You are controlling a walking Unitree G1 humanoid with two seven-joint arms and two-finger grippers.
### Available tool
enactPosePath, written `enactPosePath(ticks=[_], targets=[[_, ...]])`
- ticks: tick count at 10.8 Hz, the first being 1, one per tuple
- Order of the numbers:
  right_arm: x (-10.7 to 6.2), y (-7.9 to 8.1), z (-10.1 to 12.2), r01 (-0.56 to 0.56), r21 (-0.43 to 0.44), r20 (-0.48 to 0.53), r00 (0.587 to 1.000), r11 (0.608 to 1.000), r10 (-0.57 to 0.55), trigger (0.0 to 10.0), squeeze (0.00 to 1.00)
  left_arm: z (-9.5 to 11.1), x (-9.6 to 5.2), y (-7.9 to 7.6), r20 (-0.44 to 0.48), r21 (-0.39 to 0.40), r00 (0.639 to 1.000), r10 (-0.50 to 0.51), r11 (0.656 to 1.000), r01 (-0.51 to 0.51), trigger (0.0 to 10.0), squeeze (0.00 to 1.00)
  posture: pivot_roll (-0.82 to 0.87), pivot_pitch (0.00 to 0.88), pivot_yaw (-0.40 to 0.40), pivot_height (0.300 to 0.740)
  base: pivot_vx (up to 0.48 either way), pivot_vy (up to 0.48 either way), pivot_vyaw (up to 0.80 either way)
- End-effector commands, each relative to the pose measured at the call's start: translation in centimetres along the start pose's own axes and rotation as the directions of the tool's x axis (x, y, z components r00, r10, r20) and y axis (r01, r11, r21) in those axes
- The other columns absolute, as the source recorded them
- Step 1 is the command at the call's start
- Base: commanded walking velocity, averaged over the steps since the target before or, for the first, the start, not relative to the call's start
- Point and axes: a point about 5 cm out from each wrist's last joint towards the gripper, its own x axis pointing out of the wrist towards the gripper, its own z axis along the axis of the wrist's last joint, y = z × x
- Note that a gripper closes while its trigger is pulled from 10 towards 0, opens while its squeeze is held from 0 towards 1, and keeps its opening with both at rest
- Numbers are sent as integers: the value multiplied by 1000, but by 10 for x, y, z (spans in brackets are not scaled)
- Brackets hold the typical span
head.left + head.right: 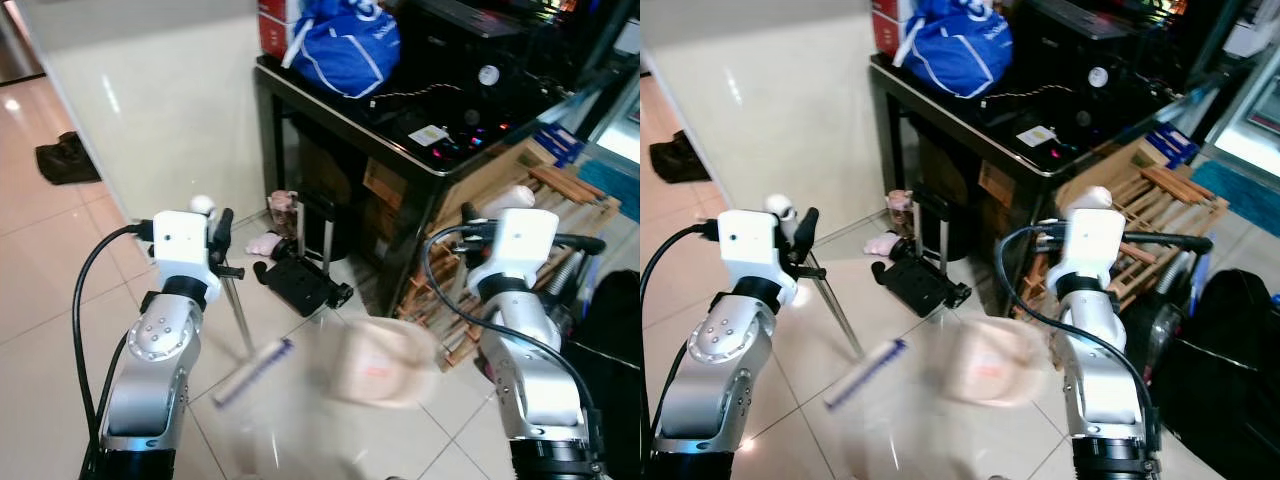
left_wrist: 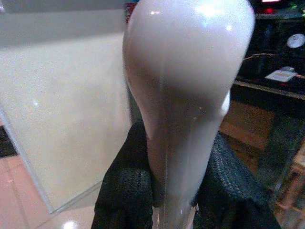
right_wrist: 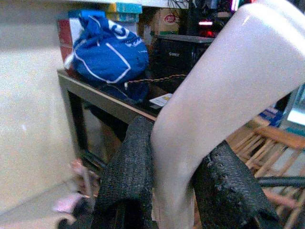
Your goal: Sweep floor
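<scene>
We hold both arms raised in front of us, bent at the elbow, wrists up. Our left gripper (image 2: 174,191) is closed around the broom (image 1: 240,325) handle just below its rounded white tip, the pale shaft pinched between the black pads (image 2: 126,186). From there the thin metal pole slants down to the blurred brush head on the floor (image 1: 60,320) between our arms. Our right gripper (image 3: 174,191) clamps the pale curved handle of the dustpan (image 1: 380,365), whose pan hangs blurred, low beside the brush head.

Ahead stands a dark table (image 1: 330,125) with a blue bag (image 1: 345,45) on it, and a black object (image 1: 300,285) lies on the tiles by its leg. A wooden rack (image 1: 530,205) leans close on our right. Open tile lies to our left, along the pale wall (image 1: 170,100).
</scene>
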Motion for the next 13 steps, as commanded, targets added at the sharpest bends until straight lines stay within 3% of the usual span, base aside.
enactPosePath(ticks=[1, 2, 3, 4, 6, 8, 9, 10, 11, 13], targets=[[1, 0, 6, 23, -94, 57, 998, 995, -18, 0, 0, 14, 0, -1, 72, 35, 997, -13, 999, 10, 0, 0, 2, 0, -28, 740, 0, 0, 0], [2, 2, -2, 5, -176, 27, 1000, 984, -1, 10000, 0, 17, 1, 3, 127, 176, 991, 34, 983, -56, 10000, 0, 11, 0, -34, 740, 0, 0, 0], [2, 5, -8, -38, -136, -9, 999, 990, 37, 10000, 0, 19, 2, 5, 147, 189, 987, 66, 978, -93, 10000, 0, 25, 0, -36, 740, 0, 0, 0], [1, 9, -11, -57, -132, -34, 998, 990, 53, 10000, 0, 21, 1, 5, 152, 159, 987, 41, 985, -66, 10000, 0, 25, 0, -36, 740, 0, 0, 0], [0, 9, -2, 11, -43, -19, 1000, 999, -12, 10000, 0, 27, -4, -1, 213, 81, 976, -43, 996, 27, 10000, 0, 14, 0, -19, 740, 0, 0, -781], [-3, 3, 1, 50, -40, -8, 999, 998, -51, 10000, 0, 21, -5, -6, 199, 92, 979, -53, 995, 35, 10000, 0, 7, 0, -18, 740, 0, 0, -791], [-7, -2, -3, 71, -45, -54, 996, 996, -73, 10000, 0, 23, -5, -12, 196, 104, 977, -79, 993, 59, 10000, 0, 9, 0, -14, 740, 0, 0, -800], [-11, -5, -6, 89, -48, -75, 993, 995, -92, 10000, 0, 23, -5, -13, 204, 10, 978, -45, 999, 44, 10000, 0, 9, 0, -14, 740, 0, 0, -800], [-12, -7, -6, 94, -50, -74, 992, 994, -98, 10000, 0, 22, -5, -14, 189, -10, 979, -70, 997, 73, 10000, 0, 10, 0, -12, 740, 0, 0, -800], [-14, -19, -3, 175, -121, -36, 983, 977, -180, 10000, 0, 10, -9, -16, 88, 85, 992, -95, 992, 88, 10000, 0, -4, 0, -4, 740, 0, 0, -794]])
